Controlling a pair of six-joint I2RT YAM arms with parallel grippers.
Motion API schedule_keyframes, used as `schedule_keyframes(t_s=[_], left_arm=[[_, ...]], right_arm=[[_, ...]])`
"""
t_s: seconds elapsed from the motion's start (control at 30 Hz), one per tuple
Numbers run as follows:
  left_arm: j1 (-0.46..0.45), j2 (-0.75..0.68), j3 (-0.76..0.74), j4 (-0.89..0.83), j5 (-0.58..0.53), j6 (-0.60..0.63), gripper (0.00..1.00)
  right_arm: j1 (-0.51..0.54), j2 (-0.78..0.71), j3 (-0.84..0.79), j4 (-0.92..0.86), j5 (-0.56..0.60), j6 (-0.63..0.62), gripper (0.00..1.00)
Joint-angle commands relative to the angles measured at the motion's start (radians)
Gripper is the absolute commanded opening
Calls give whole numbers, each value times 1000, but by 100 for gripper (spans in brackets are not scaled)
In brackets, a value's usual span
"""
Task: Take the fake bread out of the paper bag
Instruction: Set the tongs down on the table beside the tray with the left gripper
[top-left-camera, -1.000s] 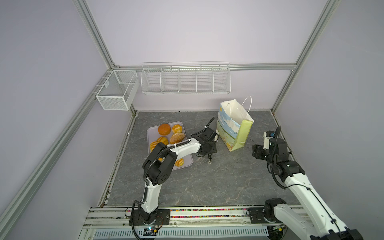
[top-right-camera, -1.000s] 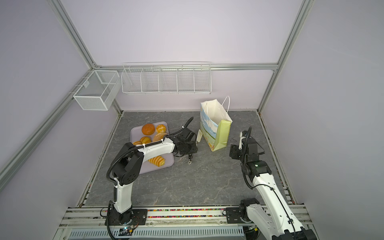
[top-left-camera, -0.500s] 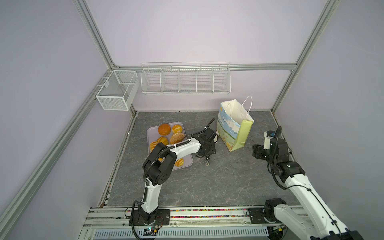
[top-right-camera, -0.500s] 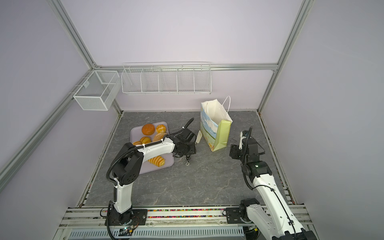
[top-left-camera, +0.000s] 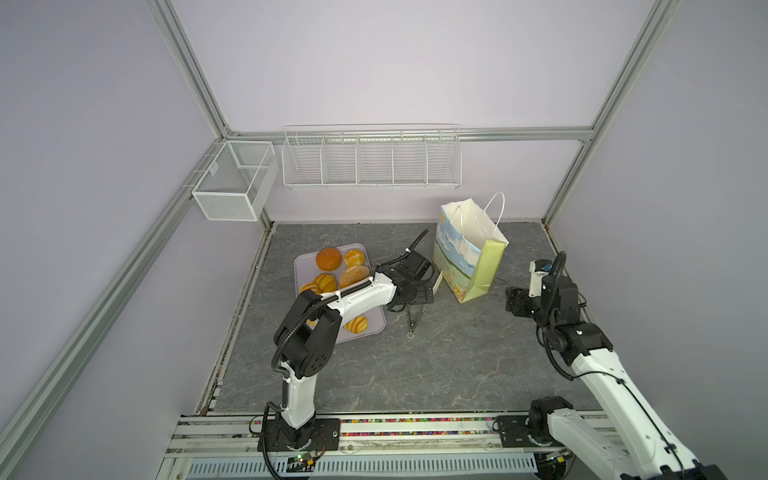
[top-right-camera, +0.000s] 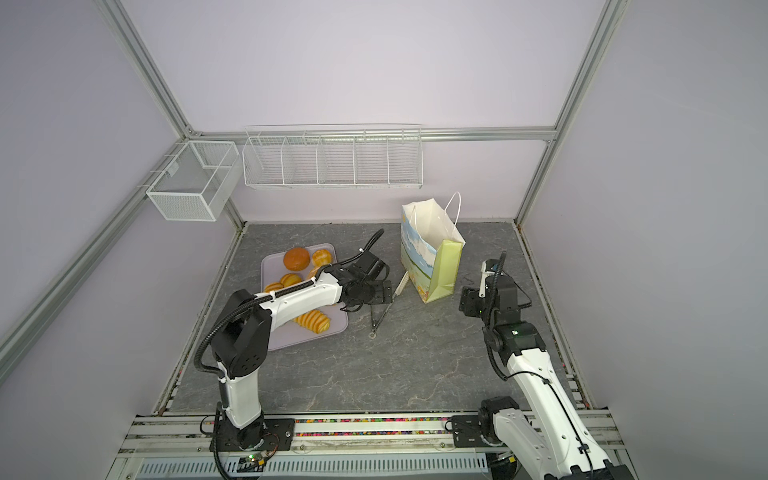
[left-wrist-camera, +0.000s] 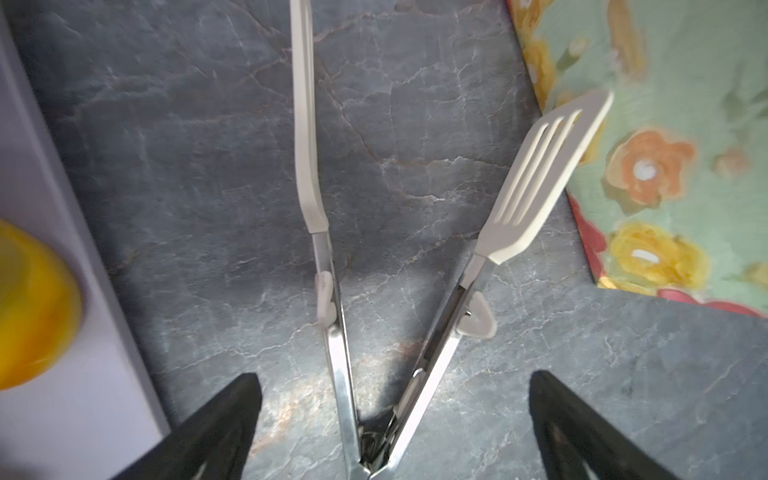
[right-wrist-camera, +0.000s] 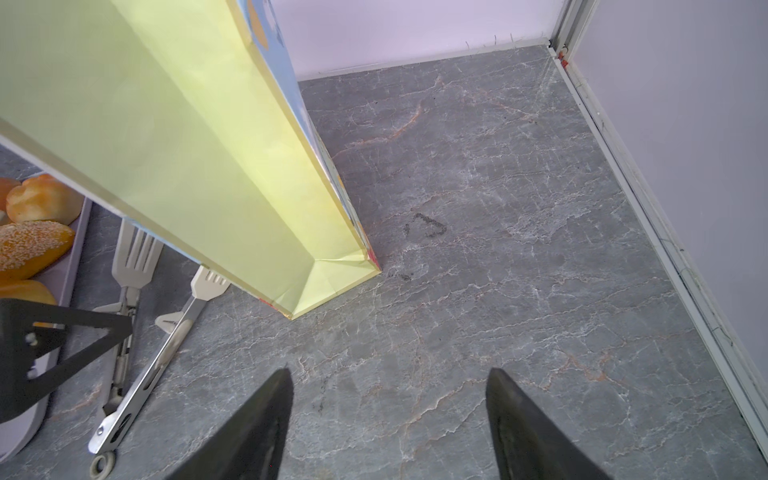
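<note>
Beside the paper bag (top-left-camera: 469, 257), slotted steel tongs (left-wrist-camera: 536, 174) lie splayed.

paper bag (top-left-camera: 457, 257): blue sky, clouds, orange/yellow flowers; side lt green. fake bread (top-left-camera: 328, 259) golden-orange, 1 seeded. tray (top-left-camera: 304, 269) lilac. tongs (left-wrist-camera: 536, 166) steel w/ cream tips. table (top-left-camera: 415, 374) grey marbled.

Upright paper bag (top-left-camera: 465, 257), fake bread (top-left-camera: 328, 258) on tray (top-left-camera: 304, 271).
The paper bag stands open-topped at the rear of the table (top-left-camera: 457, 365); the lilac tray lies well left of it. Tongs (top-left-camera: 417, 318) lie between them, partly under the left gripper (top-left-camera: 419, 296). The right gripper (top-left-camera: 513, 301) sits right of the bag, apart from it.
</note>
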Motion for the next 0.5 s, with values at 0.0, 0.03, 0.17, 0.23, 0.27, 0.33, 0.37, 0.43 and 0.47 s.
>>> schedule_keyframes(t_s=[0.0,0.03,0.17,0.23,0.27,0.33,0.37,0.43,0.47], left_arm=[[1,-88,59,-72,-101,54,100],[1,-108,67,-91,-136,66,100],[10,-212,96,-165,-323,179,100],[28,-267,97,-178,-409,253,100],[44,-298,93,-178,-437,290,100],[94,-357,81,-169,-453,348,100],[126,-399,66,-146,-431,388,100],[183,-484,11,-74,-420,444,100],[216,-534,-35,-10,-412,480,100]], right_arm=[[-4,2,45,-9,31,-22,77],[-3,4,55,-12,38,-29,78],[-4,10,108,-34,73,-47,87],[-4,12,130,-45,105,-46,91],[-5,12,137,-48,120,-46,94],[-5,13,138,-48,151,-49,100],[-5,15,138,-44,170,-52,94],[-6,26,172,-40,209,-62,89],[-6,36,175,-36,234,-69,89]])
